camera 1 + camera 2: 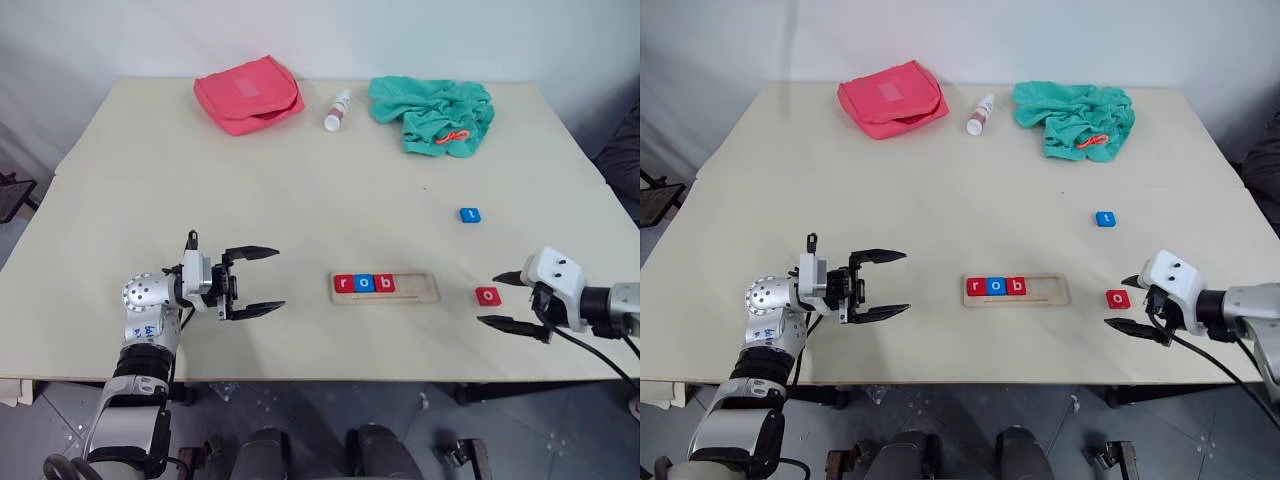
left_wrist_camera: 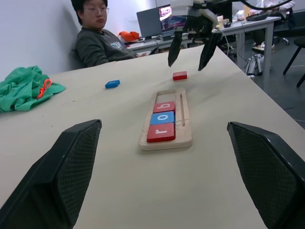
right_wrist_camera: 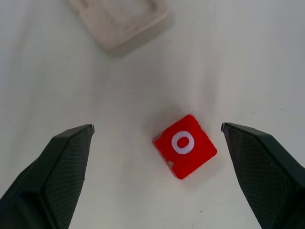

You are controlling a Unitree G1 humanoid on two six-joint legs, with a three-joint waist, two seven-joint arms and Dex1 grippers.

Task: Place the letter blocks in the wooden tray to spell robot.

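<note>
Red o block lies flat on the bench, right gripper over it, jaws wide apart, nothing held. Wooden tray holds r, o, b. Blue t block sits well apart. Left gripper hovers, jaws spread, empty.

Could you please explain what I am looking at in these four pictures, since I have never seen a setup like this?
This is a two-armed humanoid robot at a table. Two pictures come from cameras in its head, looking down; the other two come from a camera on each wrist.

The left gripper and the right gripper both stand open and hold nothing.

The wooden tray holds tiles spelling r, o, b. A red o tile lies on the table between the right gripper's fingers, and a blue t tile lies farther off.

At the far edge lie a pink pouch, a small bottle and a green cloth. A person sits beside the table.
</note>
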